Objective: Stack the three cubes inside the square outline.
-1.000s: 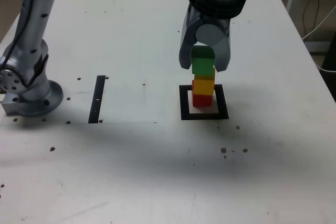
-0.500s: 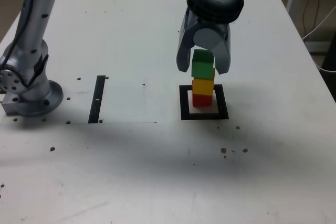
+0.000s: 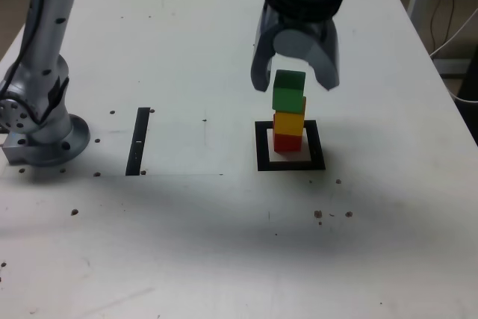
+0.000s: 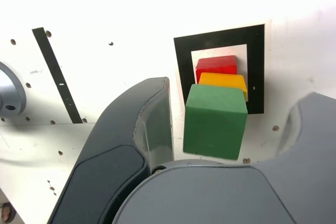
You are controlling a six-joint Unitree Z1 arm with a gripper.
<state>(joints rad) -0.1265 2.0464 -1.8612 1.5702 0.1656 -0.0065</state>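
So the stack's basically up. In the exterior view, just right of centre, the red cube [image 3: 287,143] sits at the bottom inside the square [image 3: 264,163], the yellow one [image 3: 289,124] is on it and the green one [image 3: 288,92] is on top. The fingers [image 3: 294,80] are spread, one each side of green, and in the wrist view there's a gap on both sides, so nothing's being pinched.

The step now, as I read it, is just backing off clean. My advice: open a bit wider first if there's room, then go straight up, slow, keeping the gap even on both sides. No twisting, no sideways drift till the tips are well above green. The tower doesn't look perfectly lined up, yellow peeks out past green a little toward the right in the exterior view, so even a light brush could tip it. Don't bother nudging it straighter imo, more risk than it's worth. Once clear, swing away over the worktop [image 3: 388,222].
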